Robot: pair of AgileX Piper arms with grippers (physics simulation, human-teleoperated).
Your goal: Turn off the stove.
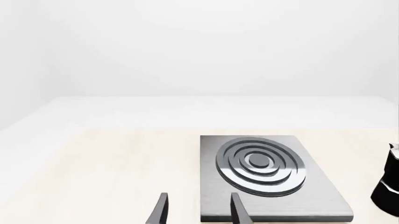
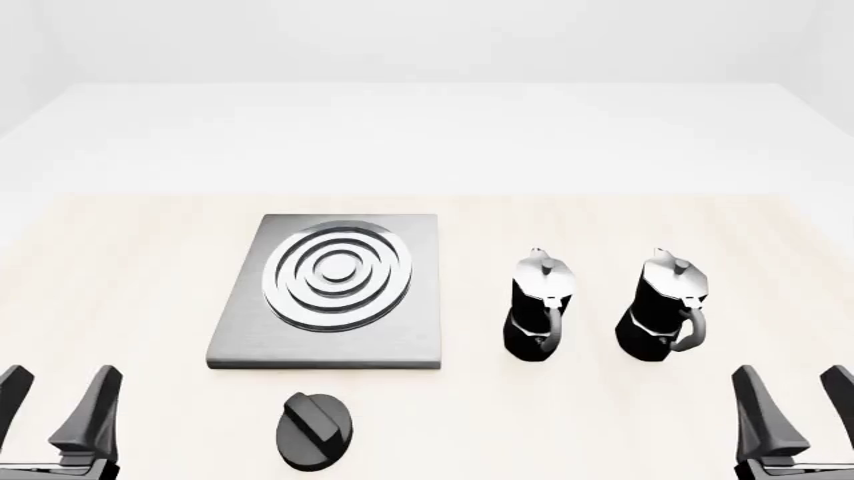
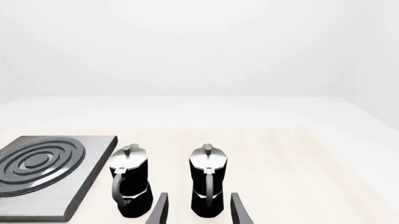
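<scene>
Front view: nearest the camera, the left pincer [image 2: 56, 405] and right pincer [image 2: 797, 405] stand wide and empty at the lower corners. The knob [image 2: 315, 430] lies on the tabletop [image 2: 107, 260] just in front of the stove [image 2: 334, 290]; two pots [image 2: 539, 303] stand to the right.

Left wrist view: fingertips [image 1: 163, 211] wide apart, stove ahead, knob hidden.

Right wrist view: fingers [image 3: 238, 210] spread, facing the pots.

The left arm is likelier closer; straddle the knob's raised bar squarely before twisting.
</scene>
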